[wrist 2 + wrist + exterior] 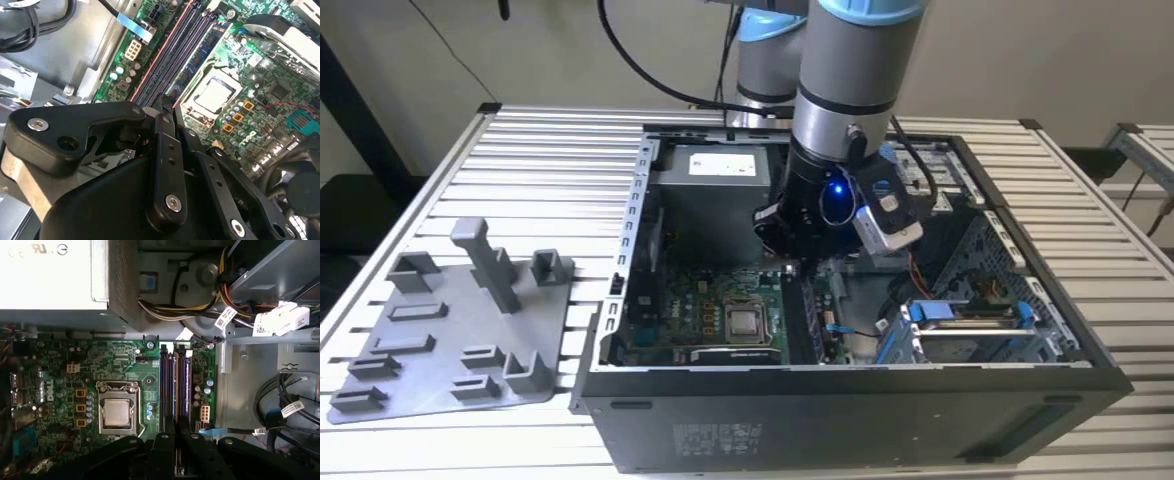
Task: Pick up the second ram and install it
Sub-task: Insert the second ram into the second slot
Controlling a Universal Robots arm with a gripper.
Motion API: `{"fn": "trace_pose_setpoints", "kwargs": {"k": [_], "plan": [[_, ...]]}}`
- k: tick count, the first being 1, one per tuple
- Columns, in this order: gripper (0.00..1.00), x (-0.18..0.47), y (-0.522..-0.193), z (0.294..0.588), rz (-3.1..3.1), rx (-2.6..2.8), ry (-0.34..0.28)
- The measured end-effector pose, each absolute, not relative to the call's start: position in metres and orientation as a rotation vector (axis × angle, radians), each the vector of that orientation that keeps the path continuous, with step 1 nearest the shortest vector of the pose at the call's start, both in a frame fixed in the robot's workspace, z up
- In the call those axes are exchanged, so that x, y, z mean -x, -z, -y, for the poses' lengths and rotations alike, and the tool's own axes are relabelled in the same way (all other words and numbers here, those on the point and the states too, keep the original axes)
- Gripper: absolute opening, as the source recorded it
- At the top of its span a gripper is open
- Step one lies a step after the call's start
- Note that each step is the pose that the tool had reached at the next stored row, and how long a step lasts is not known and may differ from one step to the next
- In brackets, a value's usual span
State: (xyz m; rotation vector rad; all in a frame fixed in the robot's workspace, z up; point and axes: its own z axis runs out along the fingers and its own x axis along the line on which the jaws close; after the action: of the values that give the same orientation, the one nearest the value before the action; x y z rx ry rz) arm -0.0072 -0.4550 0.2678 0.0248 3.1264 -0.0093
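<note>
Second ram (pixel 174 390) stands edge-on between my fingertips, over the slots (pixel 176 385) beside the CPU socket (pixel 118 412). My gripper (pixel 175 432) is clamped on its top edge. I judge it light, stiff, brittle: hold the long edges, keep square. 1 blue stick (pixel 212 47) already sits seated nearby. Open case (pixel 854 390) all around.

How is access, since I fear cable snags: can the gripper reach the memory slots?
Probably yes: the gripper hangs right above the memory slots, and the cables sit off beside the power supply, none crossing the slots.
</note>
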Motion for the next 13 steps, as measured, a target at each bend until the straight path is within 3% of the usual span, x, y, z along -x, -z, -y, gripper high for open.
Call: {"fn": "trace_pose_setpoints", "kwargs": {"k": [13], "plan": [[0.15,0.007,-0.254,0.455,-3.126,-0.037,0.011]]}}
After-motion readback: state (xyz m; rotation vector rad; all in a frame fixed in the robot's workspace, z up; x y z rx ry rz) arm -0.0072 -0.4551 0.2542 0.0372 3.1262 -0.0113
